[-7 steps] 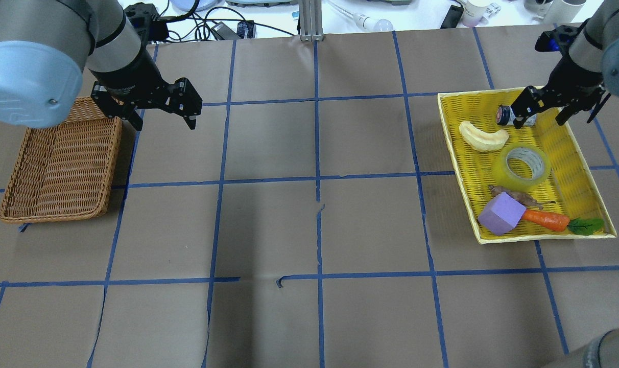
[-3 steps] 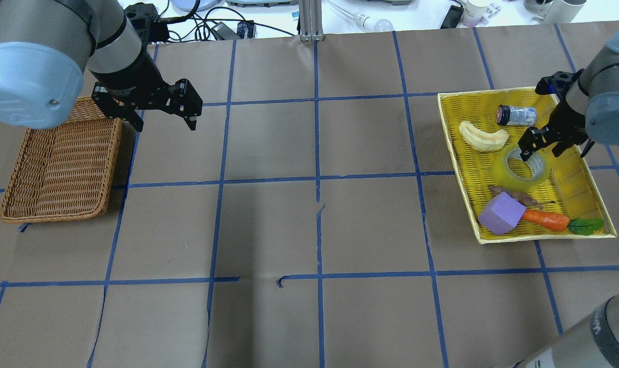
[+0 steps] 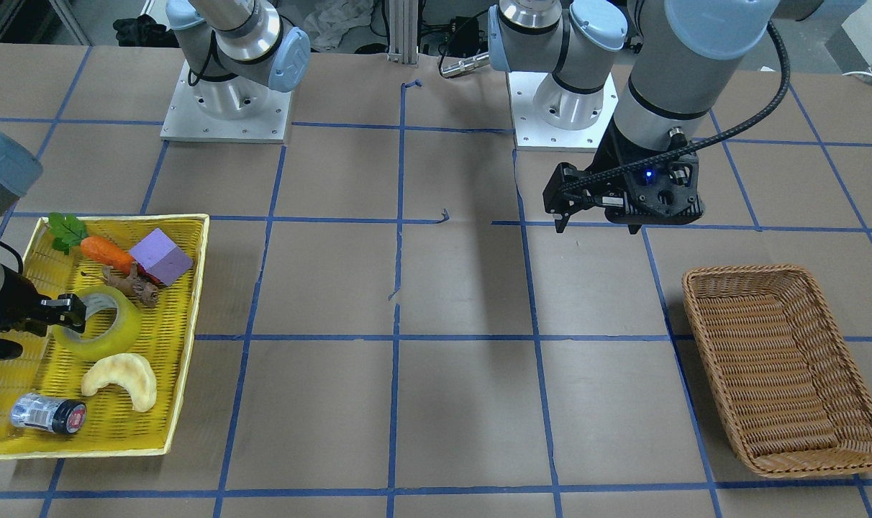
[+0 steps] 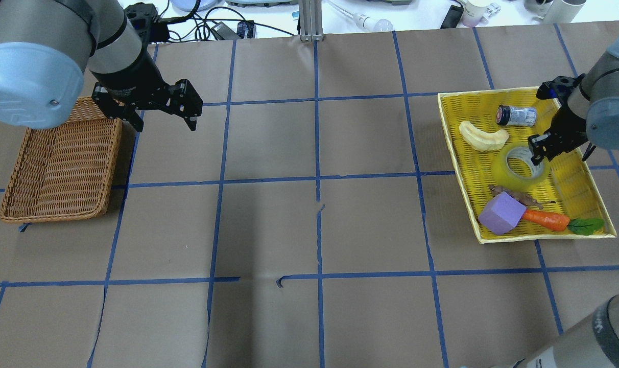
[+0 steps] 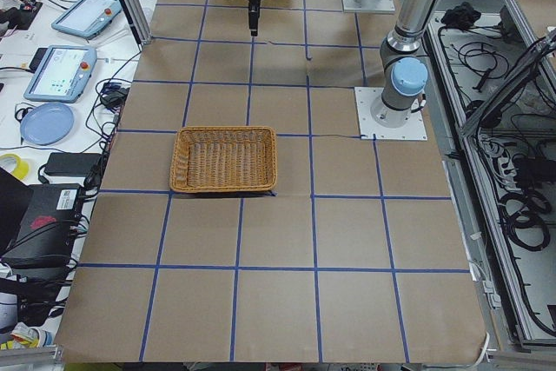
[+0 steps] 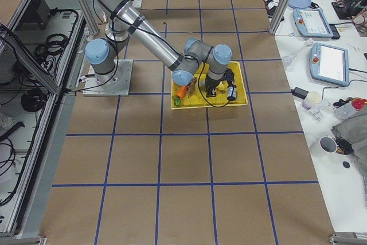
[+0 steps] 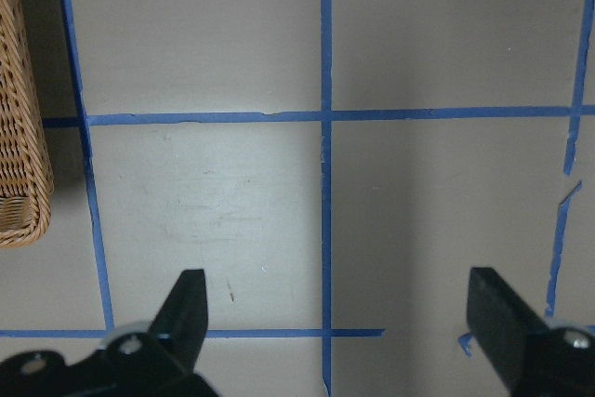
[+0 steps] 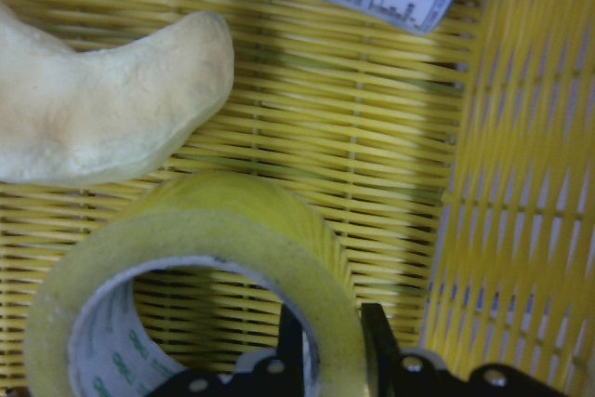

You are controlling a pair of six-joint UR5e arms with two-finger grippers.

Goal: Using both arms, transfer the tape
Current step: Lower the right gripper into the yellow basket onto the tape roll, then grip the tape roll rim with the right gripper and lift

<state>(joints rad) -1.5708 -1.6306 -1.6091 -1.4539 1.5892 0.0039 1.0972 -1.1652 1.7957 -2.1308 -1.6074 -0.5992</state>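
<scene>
The tape (image 4: pixel 508 175) is a yellow-green roll lying flat in the yellow tray (image 4: pixel 455 148). It also shows in the front view (image 3: pixel 112 338) and the right wrist view (image 8: pixel 186 239). My right gripper (image 4: pixel 539 152) is down at the roll's far right wall. One finger is inside the core and one outside, shut on that wall (image 8: pixel 333 346). In the front view the right gripper (image 3: pixel 63 316) is at the tray's left side. My left gripper (image 4: pixel 164 120) hangs open and empty over bare table beside the wicker basket; its fingers (image 7: pixel 186 309) stand wide apart.
A wicker basket (image 4: pixel 59 163) lies at the left. The tray also holds a pale pastry toy (image 4: pixel 483 138), a black-capped jar (image 4: pixel 516 115), a purple block (image 4: pixel 499 215), a carrot (image 4: pixel 544 219) and a brown toy animal.
My right gripper moved from over the jar toward me to the tape, came down and closed on the roll's wall. The left arm has not moved.
</scene>
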